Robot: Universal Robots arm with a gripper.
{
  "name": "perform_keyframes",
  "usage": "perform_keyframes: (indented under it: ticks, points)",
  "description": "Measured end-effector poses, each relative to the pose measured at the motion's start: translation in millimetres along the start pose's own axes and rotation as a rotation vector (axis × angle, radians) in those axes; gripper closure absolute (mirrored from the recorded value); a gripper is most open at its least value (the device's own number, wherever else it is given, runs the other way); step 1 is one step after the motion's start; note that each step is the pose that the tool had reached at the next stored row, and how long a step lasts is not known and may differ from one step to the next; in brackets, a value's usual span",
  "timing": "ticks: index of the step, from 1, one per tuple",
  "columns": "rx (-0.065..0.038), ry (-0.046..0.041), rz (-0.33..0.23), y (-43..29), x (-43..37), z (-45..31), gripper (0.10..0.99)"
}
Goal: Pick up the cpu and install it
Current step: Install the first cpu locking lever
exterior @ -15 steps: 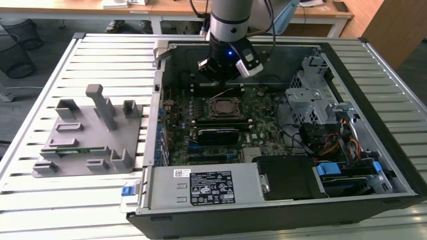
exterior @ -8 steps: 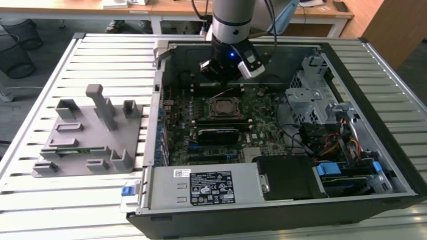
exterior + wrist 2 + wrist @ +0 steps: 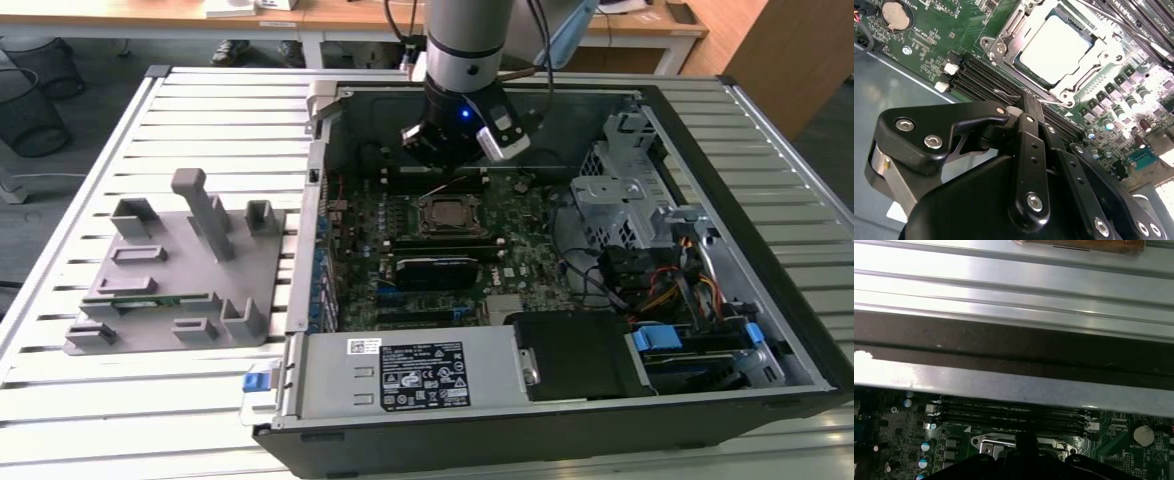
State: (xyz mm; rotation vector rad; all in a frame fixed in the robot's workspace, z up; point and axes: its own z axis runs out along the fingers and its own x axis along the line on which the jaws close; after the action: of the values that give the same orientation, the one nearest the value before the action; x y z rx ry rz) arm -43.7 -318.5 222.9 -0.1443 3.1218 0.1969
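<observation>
Upper centre of the exterior view: arm reaching down into an open computer case (image 3: 561, 425), gripper (image 3: 450, 165) hanging over the far edge of the green motherboard (image 3: 367, 235). Fingers together, with nothing between them.

Cpu (image 3: 443, 212) lying flat in the socket (image 3: 422, 199) near the middle of the board, just in front of the gripper and not touching it. In the second wrist view, silvery top of the cpu (image 3: 1054, 47) facing up, ringed by the socket's metal frame (image 3: 1004, 37). Black links of the gripper (image 3: 1029, 105) in the foreground, tip pointing toward the socket and hovering over the dark memory slots (image 3: 979, 80) just beside it. Round coin battery (image 3: 895, 15) well off to one side on the board.

In the first wrist view, gripper (image 3: 1026, 440) in front of the same slots (image 3: 1014, 415), with the battery (image 3: 1142, 435) nearby.

On the exterior view's left, a grey plastic holder (image 3: 174, 300) resting on the slatted table (image 3: 200, 110), well apart from the case. Near edge of the case: grey power supply (image 3: 334, 385).
</observation>
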Motion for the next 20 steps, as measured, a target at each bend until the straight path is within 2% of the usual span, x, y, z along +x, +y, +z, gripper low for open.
perform_keyframes:
  ticks: [10,20]
  points:
    - [0.001,0.0006,-0.003,0.4,-2.4,5.1,0.980]
    - [0.001,0.0006,-0.004,-0.3,-9.3,8.8,0.980]
